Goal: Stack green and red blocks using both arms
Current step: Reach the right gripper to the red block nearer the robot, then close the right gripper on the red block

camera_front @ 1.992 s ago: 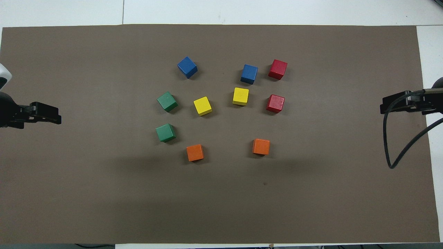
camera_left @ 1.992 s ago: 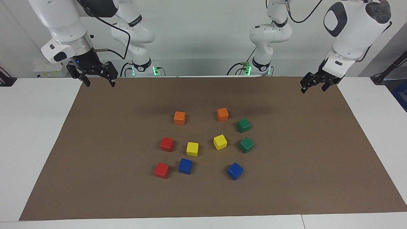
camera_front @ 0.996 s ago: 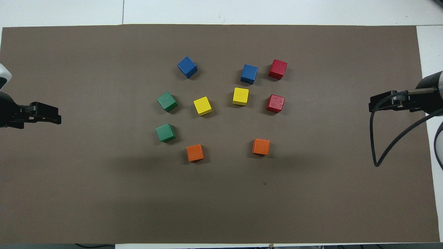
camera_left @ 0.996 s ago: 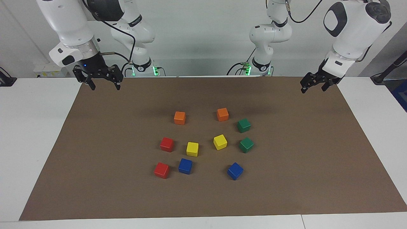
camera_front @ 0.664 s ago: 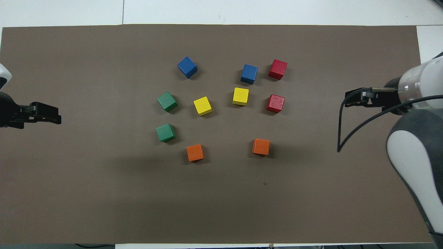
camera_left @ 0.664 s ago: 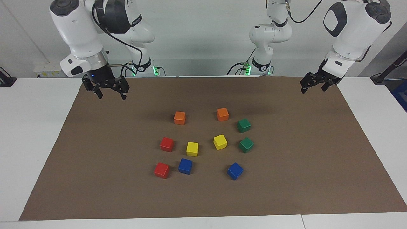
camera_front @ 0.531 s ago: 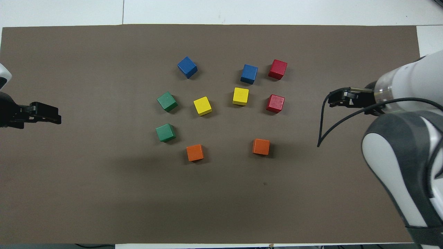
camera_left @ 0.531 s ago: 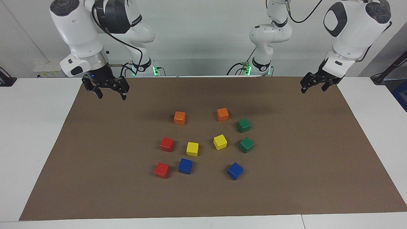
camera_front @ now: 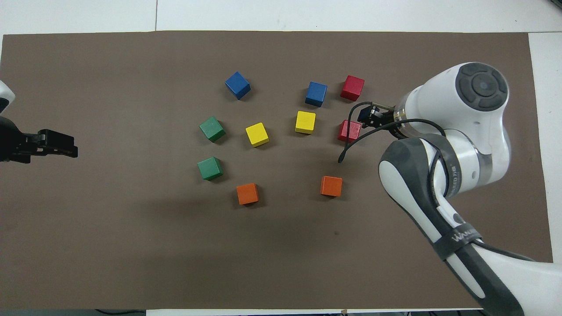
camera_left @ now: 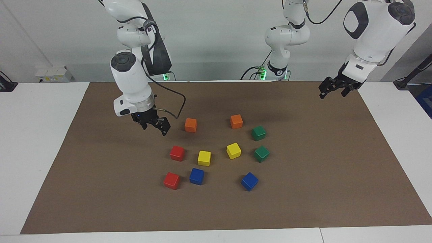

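Facing view: red blocks (camera_left: 177, 153) (camera_left: 171, 180) flat on counter (camera_left: 320, 189), nearer one just below right gripper (camera_left: 154, 126), now swung in from counter's edge, fingers apart, empty. Green blocks (camera_left: 259, 133) (camera_left: 261, 153) unstacked, well apart from left gripper (camera_left: 332, 91), waiting, fingers apart. Likely first pick starting. No containers seen.

Two high views, one straight down, one facing the robots

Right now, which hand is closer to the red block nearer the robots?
Right. The right hand comes down open above the mat, close beside that red block, toward the robots. The left hand waits open over the mat's edge at the left arm's end, well away.
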